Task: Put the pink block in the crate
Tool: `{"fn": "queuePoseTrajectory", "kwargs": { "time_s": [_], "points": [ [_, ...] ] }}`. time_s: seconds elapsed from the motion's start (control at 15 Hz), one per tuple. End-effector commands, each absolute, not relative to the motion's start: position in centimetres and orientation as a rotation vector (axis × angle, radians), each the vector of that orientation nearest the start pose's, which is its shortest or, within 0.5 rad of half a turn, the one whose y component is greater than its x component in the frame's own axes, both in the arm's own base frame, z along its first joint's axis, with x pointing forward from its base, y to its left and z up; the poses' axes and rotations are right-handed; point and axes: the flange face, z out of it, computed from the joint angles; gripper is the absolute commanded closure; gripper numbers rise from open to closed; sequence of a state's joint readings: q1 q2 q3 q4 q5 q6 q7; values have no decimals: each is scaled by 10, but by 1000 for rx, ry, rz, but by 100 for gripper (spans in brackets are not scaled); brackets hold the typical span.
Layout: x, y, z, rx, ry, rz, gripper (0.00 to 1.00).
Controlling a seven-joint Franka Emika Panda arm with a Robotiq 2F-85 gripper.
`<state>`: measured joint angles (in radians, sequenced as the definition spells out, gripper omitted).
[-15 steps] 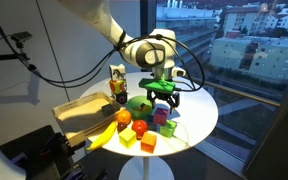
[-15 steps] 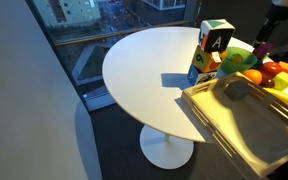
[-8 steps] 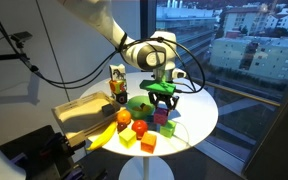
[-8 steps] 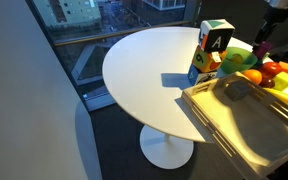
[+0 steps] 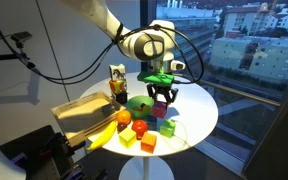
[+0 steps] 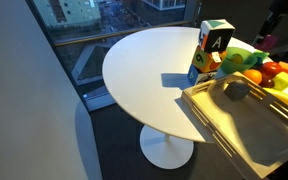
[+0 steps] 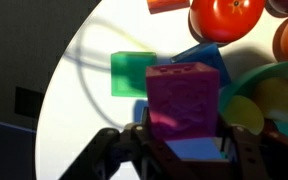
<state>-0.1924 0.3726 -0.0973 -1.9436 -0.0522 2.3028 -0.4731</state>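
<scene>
The pink block point(image 7: 184, 98) fills the middle of the wrist view, clamped between my two fingers. My gripper point(image 5: 162, 102) is shut on the block point(image 5: 162, 110) and holds it just above the round white table point(image 5: 199, 110). It hangs over the cluster of toys. At the right edge of an exterior view the block point(image 6: 270, 42) shows under the gripper. The crate point(image 5: 84, 112) is a tan shallow bin at the table's near side, away from the gripper, and it also shows as the crate point(image 6: 246, 122).
Below the gripper lie a green cube point(image 5: 168, 127) and a blue block point(image 7: 199, 55). A lime-green bowl point(image 5: 139, 102), a tomato point(image 5: 123, 118), an orange point(image 5: 139, 128), a yellow block point(image 5: 129, 138), an orange cube point(image 5: 148, 144) and a banana point(image 5: 102, 135) crowd the crate side. A letter box point(image 6: 212, 45) stands behind.
My gripper has shut on the pink block and raised it off the table. The other toys have stayed put.
</scene>
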Motion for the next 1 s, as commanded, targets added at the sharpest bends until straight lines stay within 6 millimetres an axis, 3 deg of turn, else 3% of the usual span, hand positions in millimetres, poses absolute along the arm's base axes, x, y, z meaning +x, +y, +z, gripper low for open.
{"fn": "queuePoseTrajectory", "kwargs": {
  "time_s": [0.0,0.67,0.93],
  "points": [
    [570,-156,312,-3195,-315,96,68],
    [524,-86,308,-3173,-158,210,68],
    [512,-67,307,-3159,-103,197,68]
  ]
}}
